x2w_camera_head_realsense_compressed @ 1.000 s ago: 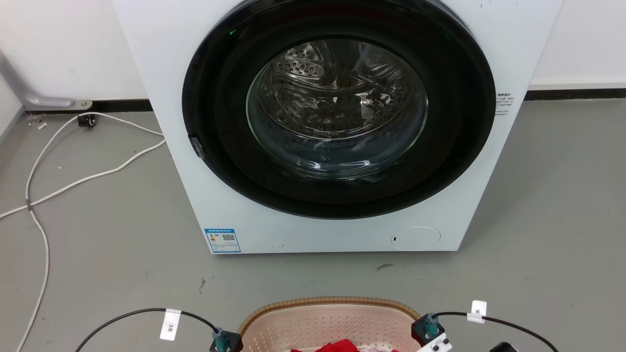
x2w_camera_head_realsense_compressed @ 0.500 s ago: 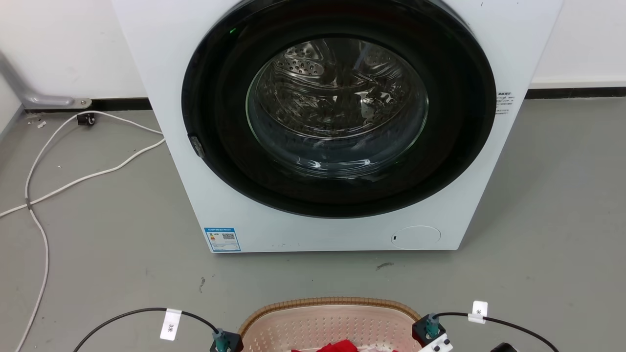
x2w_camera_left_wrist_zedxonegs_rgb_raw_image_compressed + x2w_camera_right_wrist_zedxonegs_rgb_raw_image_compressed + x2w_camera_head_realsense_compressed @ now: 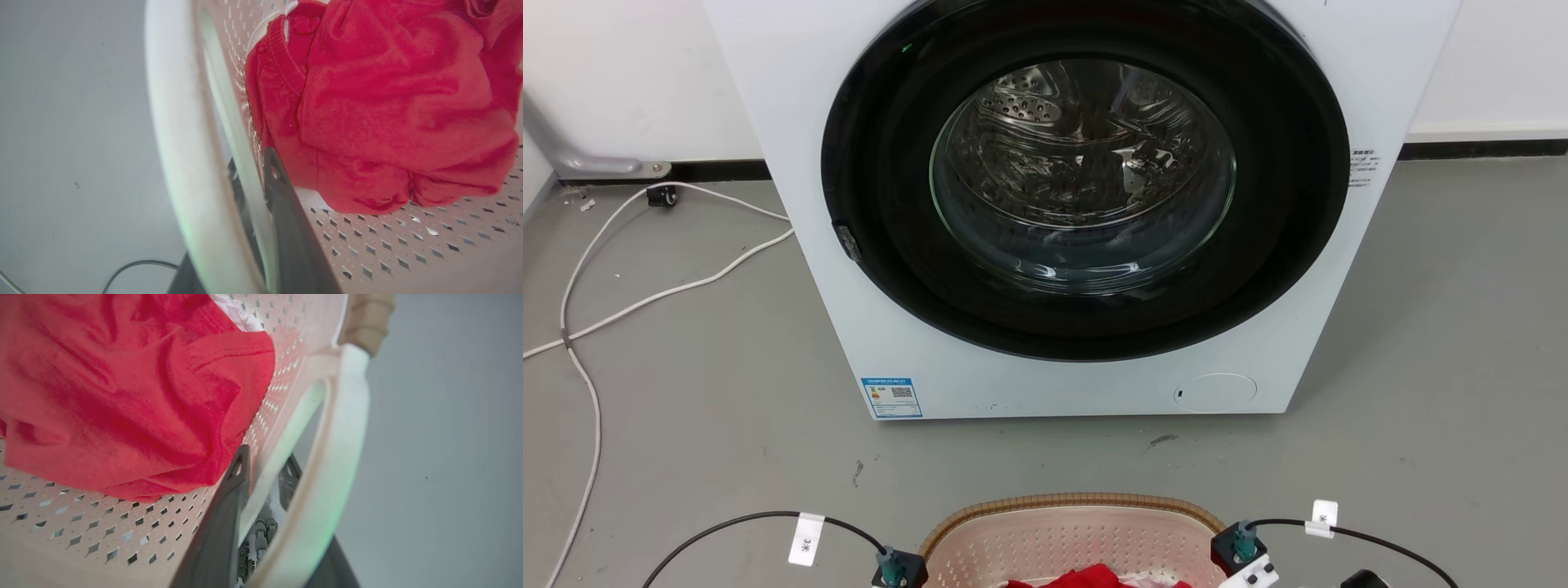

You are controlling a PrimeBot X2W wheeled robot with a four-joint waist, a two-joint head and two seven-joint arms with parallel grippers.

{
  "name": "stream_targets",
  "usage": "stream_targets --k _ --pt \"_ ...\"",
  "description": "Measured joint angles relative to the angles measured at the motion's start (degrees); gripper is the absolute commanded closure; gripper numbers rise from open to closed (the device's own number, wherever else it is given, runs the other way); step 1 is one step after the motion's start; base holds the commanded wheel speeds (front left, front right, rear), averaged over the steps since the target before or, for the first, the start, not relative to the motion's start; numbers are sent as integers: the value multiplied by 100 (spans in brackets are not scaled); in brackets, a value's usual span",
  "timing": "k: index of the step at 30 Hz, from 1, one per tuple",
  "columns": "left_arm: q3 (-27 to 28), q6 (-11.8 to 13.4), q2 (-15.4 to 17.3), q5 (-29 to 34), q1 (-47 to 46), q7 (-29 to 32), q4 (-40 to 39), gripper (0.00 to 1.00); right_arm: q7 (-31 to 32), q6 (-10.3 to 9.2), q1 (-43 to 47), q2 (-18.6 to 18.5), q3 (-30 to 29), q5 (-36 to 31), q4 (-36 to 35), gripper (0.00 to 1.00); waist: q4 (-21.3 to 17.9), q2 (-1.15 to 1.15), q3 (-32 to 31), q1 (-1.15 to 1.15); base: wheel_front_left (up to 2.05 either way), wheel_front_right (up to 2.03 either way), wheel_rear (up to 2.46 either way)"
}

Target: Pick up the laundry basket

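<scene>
The laundry basket point(image 3: 1072, 535), cream-pink and perforated with a brown woven rim, sits at the bottom middle of the head view, in front of the washer. A red garment point(image 3: 1088, 578) lies inside it. In the left wrist view my left gripper point(image 3: 256, 183) is shut on the basket's side wall, one dark finger point(image 3: 286, 220) inside by the red garment point(image 3: 388, 102), the other behind the wall under the white handle point(image 3: 171, 122). My right gripper point(image 3: 263, 473) clamps the opposite wall the same way, beside its white handle point(image 3: 341, 433).
A white front-loading washer point(image 3: 1078, 384) with a closed round glass door point(image 3: 1082, 175) stands just beyond the basket. White cables point(image 3: 645, 298) trail over the grey floor at the left. Black wrist cables point(image 3: 743, 523) arc on both sides of the basket.
The whole head picture has slid slightly up and left, so the camera moved. The basket and both arms' wrist plugs keep their places relative to each other.
</scene>
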Motion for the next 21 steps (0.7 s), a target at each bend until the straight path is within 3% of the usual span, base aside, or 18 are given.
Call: stream_targets --k 21 --pt "-297 0 0 -282 -38 -71 41 100 -15 0 -12 0 167 187 31 100 15 0 -13 0 0 0 0"
